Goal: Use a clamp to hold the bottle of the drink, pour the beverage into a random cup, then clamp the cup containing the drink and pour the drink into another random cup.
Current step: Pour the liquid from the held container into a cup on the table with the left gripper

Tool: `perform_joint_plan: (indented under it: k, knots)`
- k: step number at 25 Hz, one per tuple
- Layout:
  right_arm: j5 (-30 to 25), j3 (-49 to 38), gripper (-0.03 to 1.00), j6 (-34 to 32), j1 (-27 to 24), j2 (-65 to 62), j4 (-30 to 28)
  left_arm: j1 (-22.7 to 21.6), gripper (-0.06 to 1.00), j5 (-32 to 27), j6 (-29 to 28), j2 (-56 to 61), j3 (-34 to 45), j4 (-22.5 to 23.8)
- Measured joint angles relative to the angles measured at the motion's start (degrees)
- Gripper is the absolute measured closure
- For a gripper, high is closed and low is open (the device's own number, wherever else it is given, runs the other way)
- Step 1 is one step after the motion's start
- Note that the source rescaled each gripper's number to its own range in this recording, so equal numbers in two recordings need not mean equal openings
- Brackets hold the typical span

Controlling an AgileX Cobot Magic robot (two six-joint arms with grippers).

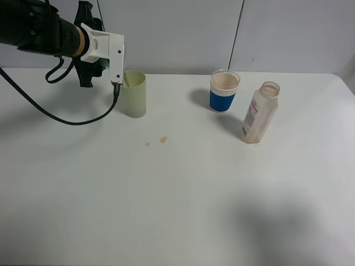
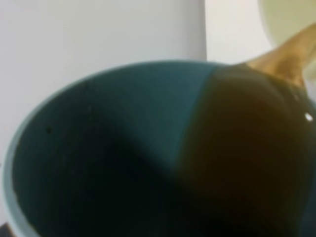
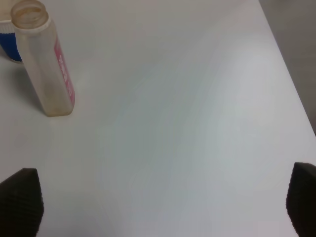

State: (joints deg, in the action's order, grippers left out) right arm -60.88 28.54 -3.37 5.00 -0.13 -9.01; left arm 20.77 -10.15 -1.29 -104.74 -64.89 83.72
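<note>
In the left wrist view the teal-green cup [image 2: 98, 123] fills the picture, tipped over, with the dark brown beverage [image 2: 247, 158] pooled at its lip. A brown stream [image 2: 291, 54] runs from it into the pale yellow-green cup [image 2: 291, 19]. In the high view my left gripper [image 1: 91, 61] hangs at the back left, just beside the pale cup [image 1: 133, 94]; it is shut on the teal cup, which the gripper mostly hides there. The bottle [image 1: 259, 113] [image 3: 47, 64] stands upright at the right, nearly empty. My right gripper [image 3: 158, 207] is open over bare table, apart from the bottle.
A blue-banded clear cup [image 1: 223, 91] stands left of the bottle, behind it in the right wrist view [image 3: 7, 47]. Two small brown drips [image 1: 163, 139] lie on the white table [image 1: 177, 210] in front of the pale cup. The left arm's black cable [image 1: 55, 113] loops over the table.
</note>
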Motion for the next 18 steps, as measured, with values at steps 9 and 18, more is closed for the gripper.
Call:
perform_joint_plan:
  k: [9,18]
  knots:
    - [0.0,0.0,-0.03,0.0,0.0,0.0,0.0,0.0,0.93,0.0,0.6,0.0,0.0,0.9]
    - [0.0,0.0,-0.03,0.0,0.0,0.0,0.0,1.1,0.93,-0.1,2.2,0.0,0.0,1.4]
